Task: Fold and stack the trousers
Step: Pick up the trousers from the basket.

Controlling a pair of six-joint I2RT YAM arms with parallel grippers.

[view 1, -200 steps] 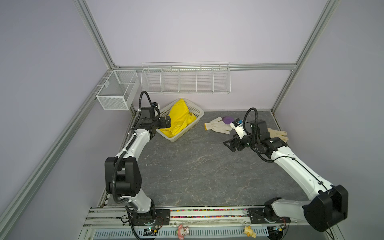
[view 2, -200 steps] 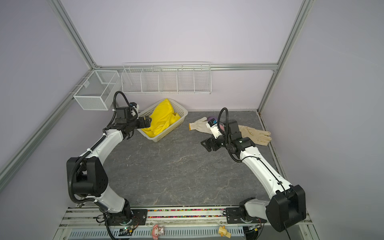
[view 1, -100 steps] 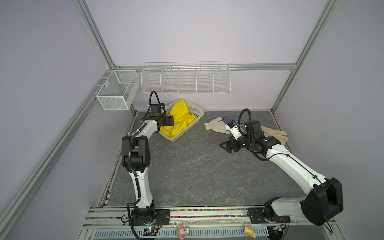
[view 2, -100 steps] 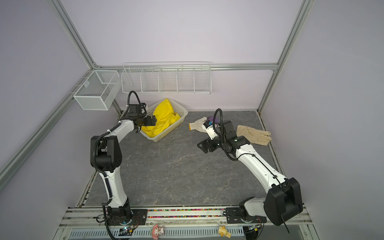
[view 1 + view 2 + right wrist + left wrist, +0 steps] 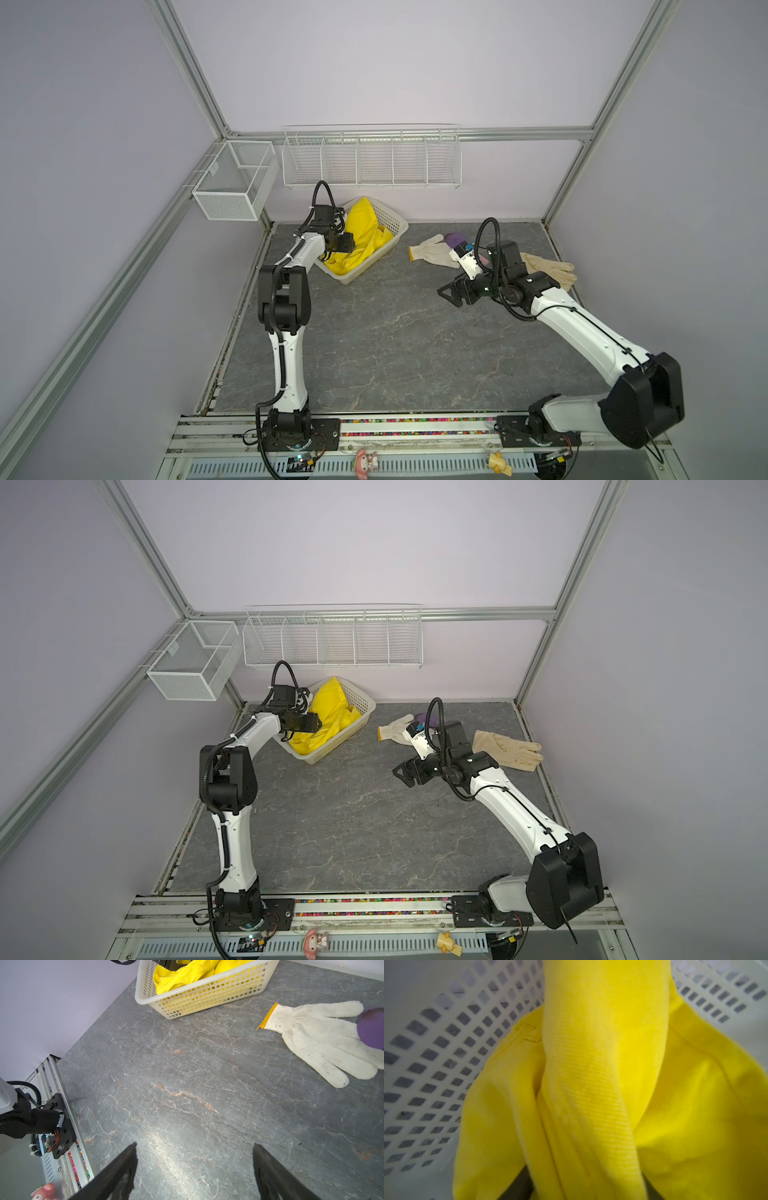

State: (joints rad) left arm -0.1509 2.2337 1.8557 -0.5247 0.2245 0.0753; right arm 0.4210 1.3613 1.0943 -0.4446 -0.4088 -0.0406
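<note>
You've barely begun: the yellow trousers (image 5: 368, 232) lie crumpled in the white plastic basket (image 5: 400, 225), your left gripper (image 5: 349, 245) pinching a fold, right gripper (image 5: 194, 1145) spread empty above the table (image 5: 395, 332); lifting, folding and stacking remain.

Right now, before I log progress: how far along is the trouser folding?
Done: nothing yet; the yellow trousers lie crumpled in the white plastic basket. In hand: the left end effector is inside the basket with a fold of fabric between its fingers. The right end effector hangs open above the table. Left: lifting them out, spreading, folding and stacking.
</note>
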